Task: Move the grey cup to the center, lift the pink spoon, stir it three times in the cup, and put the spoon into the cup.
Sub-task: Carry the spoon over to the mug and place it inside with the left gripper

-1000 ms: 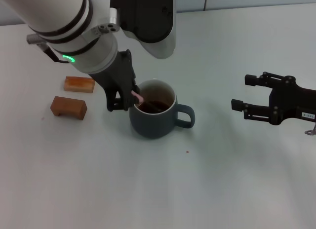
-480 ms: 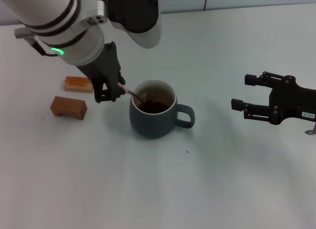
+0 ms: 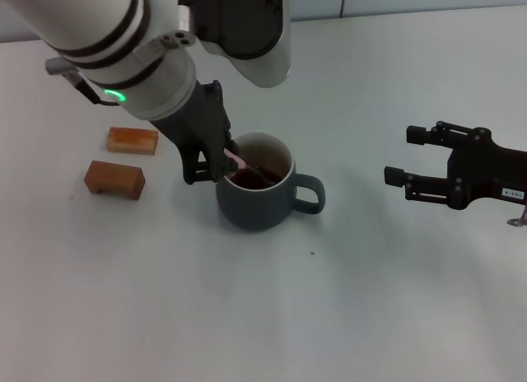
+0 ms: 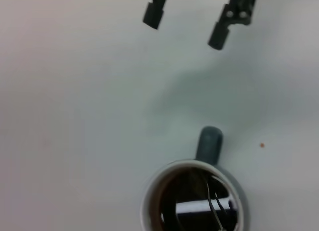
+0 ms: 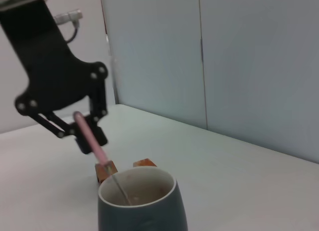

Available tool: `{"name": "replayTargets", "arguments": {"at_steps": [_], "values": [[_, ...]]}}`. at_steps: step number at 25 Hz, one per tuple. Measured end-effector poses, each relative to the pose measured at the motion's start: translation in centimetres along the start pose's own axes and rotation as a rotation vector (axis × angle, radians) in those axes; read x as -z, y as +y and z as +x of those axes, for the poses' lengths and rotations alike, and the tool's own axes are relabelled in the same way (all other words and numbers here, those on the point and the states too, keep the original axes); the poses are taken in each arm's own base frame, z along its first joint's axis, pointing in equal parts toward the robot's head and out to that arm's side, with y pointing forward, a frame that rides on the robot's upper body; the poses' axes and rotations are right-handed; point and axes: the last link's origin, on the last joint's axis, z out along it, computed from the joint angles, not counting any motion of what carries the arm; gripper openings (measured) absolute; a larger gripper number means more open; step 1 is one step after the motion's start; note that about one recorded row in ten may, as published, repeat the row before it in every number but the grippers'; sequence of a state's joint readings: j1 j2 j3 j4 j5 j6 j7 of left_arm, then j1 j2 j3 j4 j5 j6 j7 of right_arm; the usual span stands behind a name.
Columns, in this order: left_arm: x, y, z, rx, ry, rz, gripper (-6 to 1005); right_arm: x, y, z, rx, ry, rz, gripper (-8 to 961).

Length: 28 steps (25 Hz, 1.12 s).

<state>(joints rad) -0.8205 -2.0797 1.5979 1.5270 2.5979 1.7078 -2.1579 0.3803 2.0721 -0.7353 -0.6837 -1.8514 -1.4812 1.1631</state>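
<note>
Gripping pink spoon (image 3: 233,159) tilted — bowl down in grey cup (image 3: 257,194) — left gripper (image 3: 210,156); right gripper (image 3: 409,159) spread.

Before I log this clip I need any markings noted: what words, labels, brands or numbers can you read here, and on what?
White label on the right gripper: dark marks, too small to read.
Grey cup: no text.
Pink spoon, held by the left gripper: no text.
Two wooden blocks: no text.

We see two small wooden blocks on a plain white table (image 3: 247,316), lying near each other toward its left side. The orange-brown block (image 3: 132,140) lies farther back, and the darker brown block (image 3: 114,179) sits nearer us.
</note>
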Motion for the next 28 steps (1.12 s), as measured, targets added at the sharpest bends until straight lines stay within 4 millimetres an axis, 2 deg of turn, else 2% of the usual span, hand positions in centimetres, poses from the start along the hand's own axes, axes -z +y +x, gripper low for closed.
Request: {"name": "replayTargets", "arguments": {"at_steps": [4,8,15,21,28], "values": [[-0.9,-0.6,-0.4,0.014,-0.025,0.014,175,0.0,0.0,0.0,-0.003,-0.002,0.001,787],[-0.7,-1.0,-1.1,0.041,-0.043,0.026,176,0.0,0.0,0.0,-0.005,-0.001,0.002,786],[-0.3,-0.2,-1.6,0.066,-0.065,-0.023,178,-0.1,0.0,0.0,-0.001,0.002,0.001,787],[0.0,0.4,-0.5,0.046,-0.012,-0.035,180,-0.2,-0.1,-0.1,0.001,0.002,-0.001,786],[-1.0,-0.6,0.2,0.042,0.026,0.025,182,-0.3,-0.1,-0.3,0.005,0.000,-0.006,786]]}}
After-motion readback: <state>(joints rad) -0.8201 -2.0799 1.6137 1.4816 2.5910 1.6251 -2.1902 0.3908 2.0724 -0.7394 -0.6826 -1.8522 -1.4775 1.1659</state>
